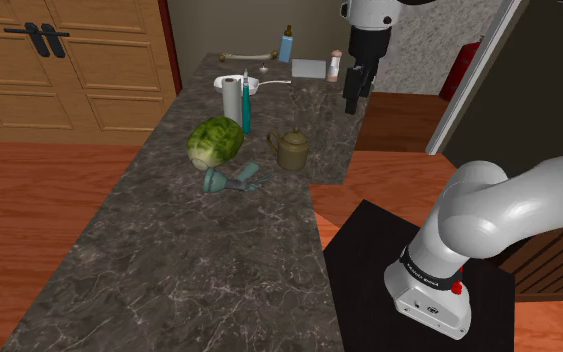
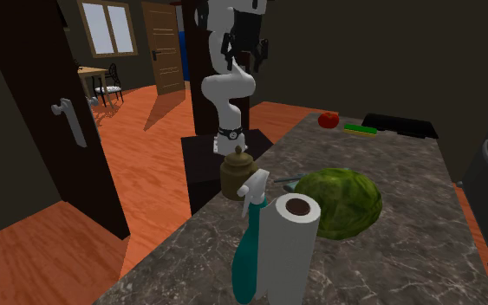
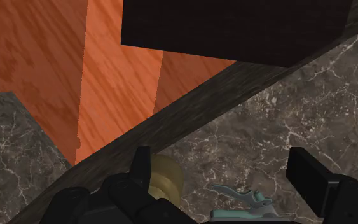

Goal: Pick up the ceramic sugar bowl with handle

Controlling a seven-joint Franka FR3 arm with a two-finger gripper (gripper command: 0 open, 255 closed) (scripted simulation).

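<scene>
While my gripper (image 1: 353,100) hangs high by the counter's edge, fingers spread and gripping nothing, the sugar bowl (image 1: 291,150) sits alone on the counter (image 1: 169,260).

In the shoulder view I see the bowl upright, olive-brown, lidded, side handle, near the counter edge on the stand (image 1: 369,270) side and well below the gripper. Green cabbage (image 1: 216,142) is near the bowl on the shoulder view's left. A teal tool (image 1: 234,180) lies flat just in front of the cabbage. Paper towel roll (image 1: 230,98) and teal spray bottle (image 1: 246,100) stand side by side behind the cabbage. In the wrist view the bowl's pale rounded body peeks out past one finger (image 3: 140,167), apart from it.
</scene>
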